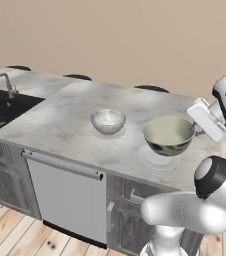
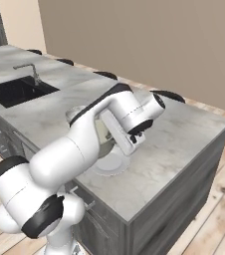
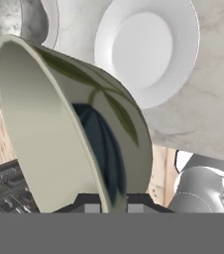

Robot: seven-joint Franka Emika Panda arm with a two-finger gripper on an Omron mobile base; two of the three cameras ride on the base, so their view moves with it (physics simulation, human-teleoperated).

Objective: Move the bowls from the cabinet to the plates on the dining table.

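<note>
My gripper [image 3: 110, 203] is shut on the rim of the cream-rimmed, greenish mottled bowl [image 3: 74, 129]. In the left base view this bowl [image 1: 168, 136] hangs just above an empty pale plate [image 1: 157, 157] on the dining table [image 1: 60, 120], with the gripper [image 1: 197, 132] at the bowl's right rim. The hand view has that plate [image 3: 146, 49] beyond the bowl. To the left, the grey-white marbled bowl [image 1: 108, 121] rests on a second plate [image 1: 107, 135]. In the right base view my arm covers most of the held bowl [image 2: 102, 139]; the plate [image 2: 109, 165] shows below it. The cabinet is in view below the countertop.
A black sink [image 1: 5, 105] with a faucet [image 1: 5, 82] is set in the counter at the far left. Dark stool tops [image 1: 150, 88] line the table's far edge. A dishwasher front [image 1: 65, 195] faces me below the top. The table's right end [image 2: 219, 129] drops to wooden floor.
</note>
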